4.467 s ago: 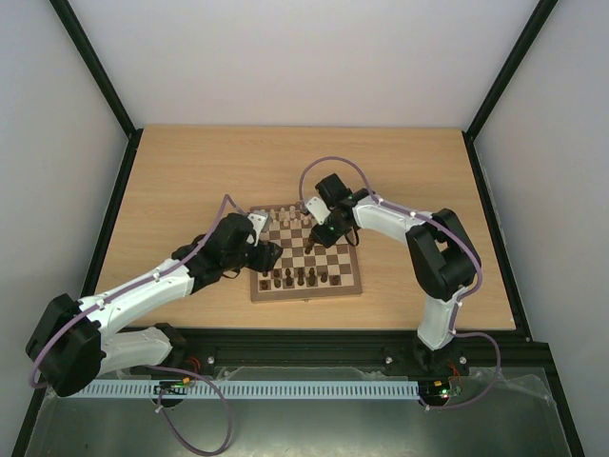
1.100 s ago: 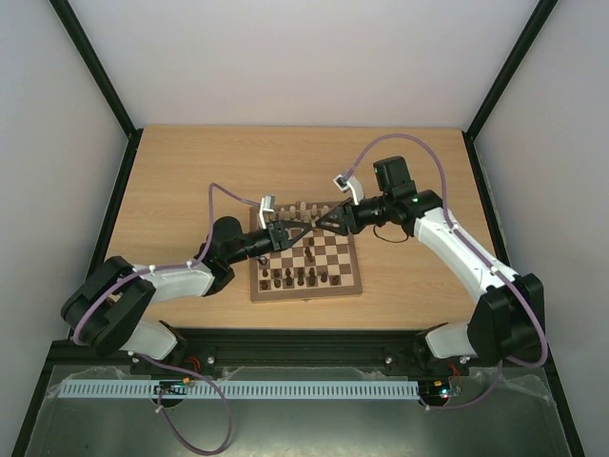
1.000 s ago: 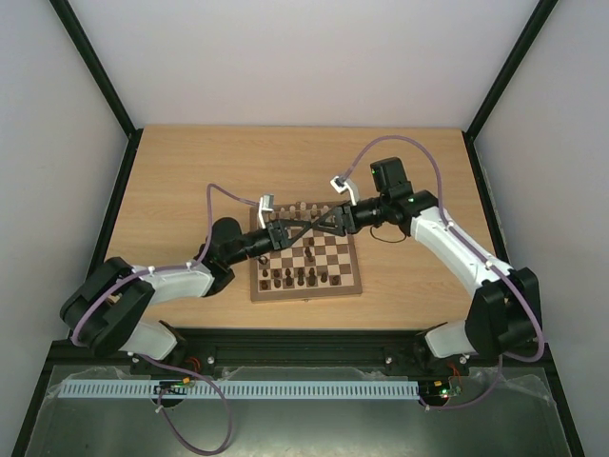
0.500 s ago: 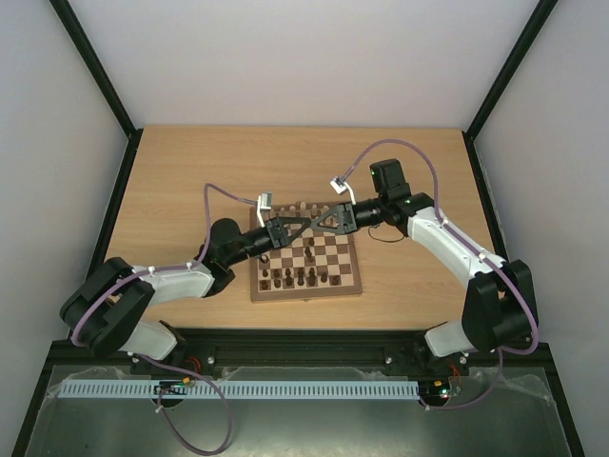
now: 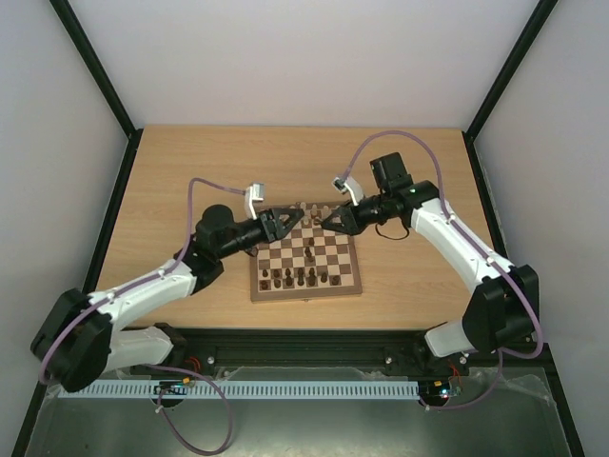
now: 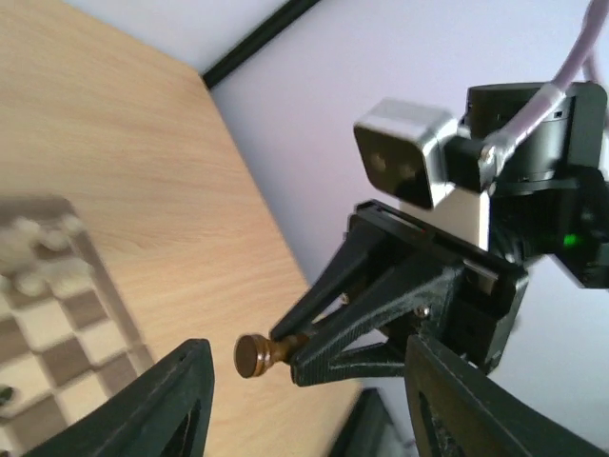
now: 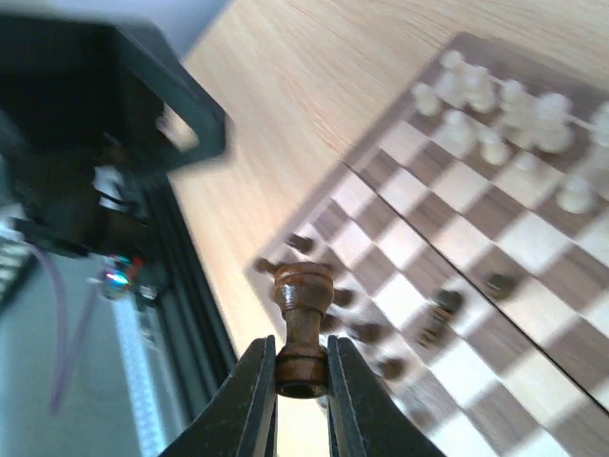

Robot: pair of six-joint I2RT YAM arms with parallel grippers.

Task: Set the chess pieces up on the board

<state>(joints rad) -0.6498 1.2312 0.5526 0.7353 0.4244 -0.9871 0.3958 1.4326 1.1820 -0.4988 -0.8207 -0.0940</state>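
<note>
Right gripper [image 7: 303,367] holds a dark chess piece [image 7: 303,314] out above the board [image 5: 306,295].
Its black fingers clamp one end of the smooth, turned brown wooden piece, held sideways at centre of the top view. The left gripper [image 5: 297,219] faces it with fingers spread, having just passed it across. The checkered wooden board lies below, cream pieces [image 5: 303,207] along its upper rows, dark pieces [image 5: 299,278] lower.

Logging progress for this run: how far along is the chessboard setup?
Partly done. Pale cream wooden pieces stand along the far edge of the checkered wooden board, dark brown pieces along its near edge. In hand: the right gripper is shut on one dark brown piece in mid-air; the left gripper is open and empty. Left: placing it, and the stray dark pieces mid-board.
</note>
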